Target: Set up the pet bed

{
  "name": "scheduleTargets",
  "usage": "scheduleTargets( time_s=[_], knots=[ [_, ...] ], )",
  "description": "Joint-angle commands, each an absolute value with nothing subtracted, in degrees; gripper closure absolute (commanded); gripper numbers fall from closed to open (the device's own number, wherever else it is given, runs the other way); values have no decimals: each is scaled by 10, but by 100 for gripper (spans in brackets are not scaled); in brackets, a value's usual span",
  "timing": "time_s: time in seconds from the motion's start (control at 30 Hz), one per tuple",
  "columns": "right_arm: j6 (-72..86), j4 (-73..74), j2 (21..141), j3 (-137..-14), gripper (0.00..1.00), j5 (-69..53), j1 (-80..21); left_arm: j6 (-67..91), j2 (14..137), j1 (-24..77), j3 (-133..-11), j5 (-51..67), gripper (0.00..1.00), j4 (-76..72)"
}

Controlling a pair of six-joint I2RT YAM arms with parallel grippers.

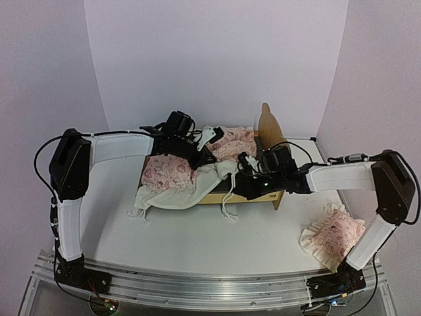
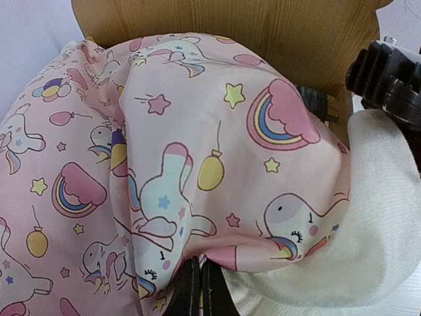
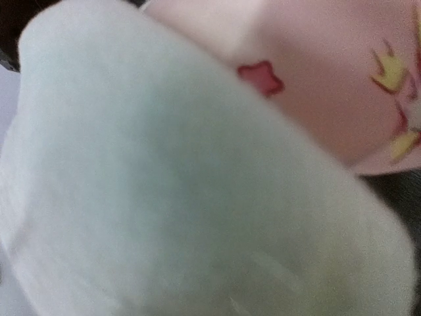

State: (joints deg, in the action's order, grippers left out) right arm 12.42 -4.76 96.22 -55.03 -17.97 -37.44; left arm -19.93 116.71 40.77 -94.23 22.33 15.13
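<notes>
The pet bed (image 1: 276, 199) stands at mid table, its plywood bear-ear headboard (image 1: 268, 125) at the right end. The headboard also fills the top of the left wrist view (image 2: 230, 26). The pink printed cover (image 1: 170, 172) with cream underside lies crumpled over the bed and hangs off its left end. My left gripper (image 1: 201, 155) is over the bed, its fingers (image 2: 185, 289) shut on a fold of the cover (image 2: 197, 151). My right gripper (image 1: 243, 176) is at the bed's front rail, pressed into the cream fabric (image 3: 184, 197). That fabric hides its jaws.
The small pink ruffled pillow (image 1: 332, 238) lies at the front right by the right arm's base. Cream ties (image 1: 227, 214) trail from the cover onto the white table (image 1: 197, 250). My right gripper's black body shows at the right edge of the left wrist view (image 2: 395, 79).
</notes>
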Motion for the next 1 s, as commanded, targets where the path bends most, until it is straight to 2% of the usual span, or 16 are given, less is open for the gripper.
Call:
scheduleTargets(
  time_s=[0.0, 0.4, 0.47, 0.63, 0.77, 0.8, 0.97],
  knots=[
    [81, 69, 904, -595, 100, -93, -377, -211, 1129, 397, -933, 214, 100, 137],
    [-18, 213, 860, -703, 100, 11, -377, -218, 1122, 395, -926, 214, 100, 136],
    [-31, 221, 862, -724, 100, -40, -377, -218, 1121, 396, -926, 214, 100, 136],
    [-13, 226, 888, -769, 100, -309, -377, -221, 1120, 396, -924, 212, 100, 136],
    [31, 228, 902, -751, 100, -414, -377, -223, 1119, 396, -922, 212, 100, 133],
    [38, 237, 904, -743, 100, -401, -377, -222, 1119, 396, -922, 213, 100, 132],
    [47, 352, 909, -739, 100, -74, -377, -225, 1116, 396, -918, 212, 100, 133]
  ],
)
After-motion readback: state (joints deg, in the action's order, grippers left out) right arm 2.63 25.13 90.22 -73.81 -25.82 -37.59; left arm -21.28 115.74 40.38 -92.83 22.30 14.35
